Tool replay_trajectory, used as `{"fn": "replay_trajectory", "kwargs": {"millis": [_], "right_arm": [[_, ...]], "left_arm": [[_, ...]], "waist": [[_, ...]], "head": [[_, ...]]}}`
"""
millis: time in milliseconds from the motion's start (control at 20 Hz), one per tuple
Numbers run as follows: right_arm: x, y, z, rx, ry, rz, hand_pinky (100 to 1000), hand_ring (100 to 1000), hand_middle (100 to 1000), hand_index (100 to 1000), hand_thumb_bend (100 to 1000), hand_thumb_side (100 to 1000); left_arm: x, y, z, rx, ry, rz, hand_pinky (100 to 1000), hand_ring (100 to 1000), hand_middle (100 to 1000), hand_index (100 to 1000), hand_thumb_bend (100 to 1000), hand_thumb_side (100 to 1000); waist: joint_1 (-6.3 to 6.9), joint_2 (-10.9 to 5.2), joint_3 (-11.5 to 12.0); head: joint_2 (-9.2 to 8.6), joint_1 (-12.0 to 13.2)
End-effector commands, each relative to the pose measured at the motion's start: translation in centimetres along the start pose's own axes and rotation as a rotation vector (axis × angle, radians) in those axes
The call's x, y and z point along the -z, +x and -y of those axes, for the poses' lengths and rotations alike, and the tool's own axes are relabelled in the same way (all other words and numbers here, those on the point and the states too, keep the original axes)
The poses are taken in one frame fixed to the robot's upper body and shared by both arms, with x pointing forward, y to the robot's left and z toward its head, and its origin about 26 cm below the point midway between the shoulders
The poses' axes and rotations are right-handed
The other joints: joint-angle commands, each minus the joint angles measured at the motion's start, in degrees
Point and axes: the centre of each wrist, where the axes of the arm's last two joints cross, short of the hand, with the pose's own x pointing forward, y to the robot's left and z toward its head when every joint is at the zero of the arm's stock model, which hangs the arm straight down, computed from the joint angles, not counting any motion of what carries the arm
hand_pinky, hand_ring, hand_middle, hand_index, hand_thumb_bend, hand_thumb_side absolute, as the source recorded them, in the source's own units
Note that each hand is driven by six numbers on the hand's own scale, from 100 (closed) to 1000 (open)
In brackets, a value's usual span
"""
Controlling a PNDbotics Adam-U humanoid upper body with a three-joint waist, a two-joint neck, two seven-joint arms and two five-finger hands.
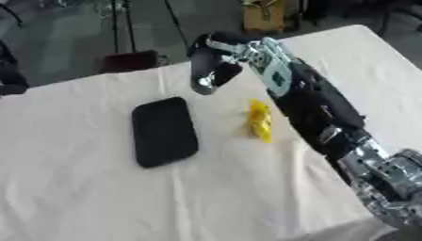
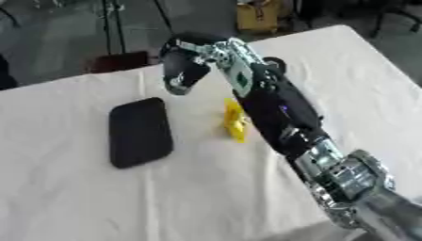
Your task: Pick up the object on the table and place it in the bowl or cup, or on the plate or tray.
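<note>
A small yellow object (image 1: 260,120) lies on the white tablecloth near the middle, just left of my right forearm. To its left, a flat black tray (image 1: 165,132) with rounded corners rests empty on the cloth. My right arm comes in from the lower right and stretches over the table. Its hand (image 1: 210,66) hangs above the cloth beyond the yellow object and a little to its left, bent down at the wrist. The fingers (image 1: 204,84) point down, relaxed, and hold nothing. My left hand does not show.
The table's far edge (image 1: 99,77) runs askew from the left up to the right corner. A dark reddish seat-like thing (image 1: 130,61) stands just behind it, and a yellow box (image 1: 263,16) farther back on the floor. Bare cloth (image 1: 124,197) spreads at the front left.
</note>
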Motion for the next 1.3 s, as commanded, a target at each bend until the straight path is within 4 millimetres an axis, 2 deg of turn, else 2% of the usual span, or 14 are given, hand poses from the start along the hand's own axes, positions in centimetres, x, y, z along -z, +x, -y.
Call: {"fn": "replay_trajectory", "kwargs": {"millis": [50,350,1300], "right_arm": [[0.5,0.6,0.3,-0.03,-0.028,-0.006,554,689,860,847,100,100],[1.2,1.3,-1.4,-0.028,-0.031,-0.004,549,685,859,843,100,100],[3.0,4.3,-4.6,-0.027,0.03,0.088,549,682,860,844,100,100]], "left_arm": [[0.6,0.9,-0.2,0.009,-0.009,0.035,715,827,882,913,521,1000],[0.6,0.8,-0.1,0.004,-0.009,0.033,714,827,882,913,520,1000],[0.7,0.8,0.2,-0.005,-0.02,0.035,715,828,882,913,519,1000]], "waist": [[-0.02,-1.01,0.2],[0.2,-1.06,0.3],[0.18,-1.18,0.6]], "head": [[0.24,-0.2],[0.24,-0.6],[0.24,-0.9]]}}
